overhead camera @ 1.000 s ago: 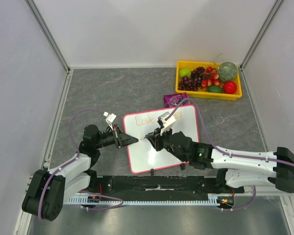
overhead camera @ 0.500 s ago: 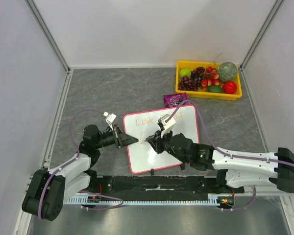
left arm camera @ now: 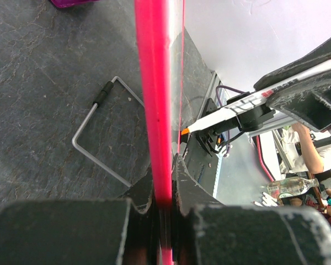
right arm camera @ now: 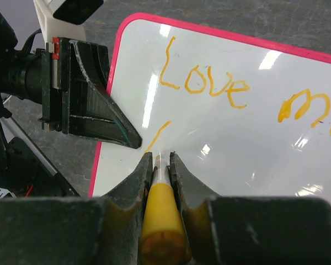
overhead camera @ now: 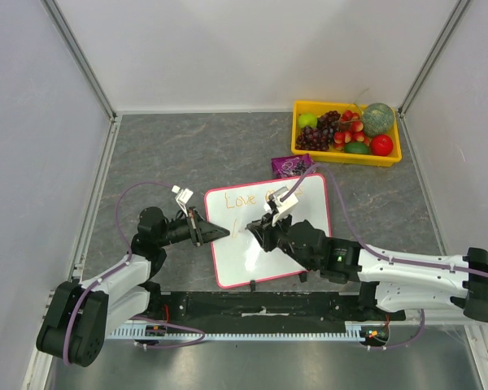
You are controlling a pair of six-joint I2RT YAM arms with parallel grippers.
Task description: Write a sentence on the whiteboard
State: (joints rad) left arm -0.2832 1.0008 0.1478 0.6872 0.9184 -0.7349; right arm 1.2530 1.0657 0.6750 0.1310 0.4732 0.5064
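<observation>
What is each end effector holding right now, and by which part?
Left end effector: the whiteboard, by its left frame edge. Right end effector: the marker, by its barrel.

Whiteboard (right arm camera: 220, 138) face glossy, smooth; its frame (left arm camera: 154, 83) pink-red plastic. Marker (right arm camera: 163, 221) end smooth orange plastic. My right gripper's fingers (right arm camera: 129, 187) matt black, scuffed. Tabletop (overhead camera: 187, 154) matt, grey, stone-mottled.

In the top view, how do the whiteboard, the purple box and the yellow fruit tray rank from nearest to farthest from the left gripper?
1. The whiteboard: the left gripper is shut on its left edge.
2. The purple box: just beyond the board's far edge, to the right.
3. The yellow fruit tray: in the far right corner.
</observation>
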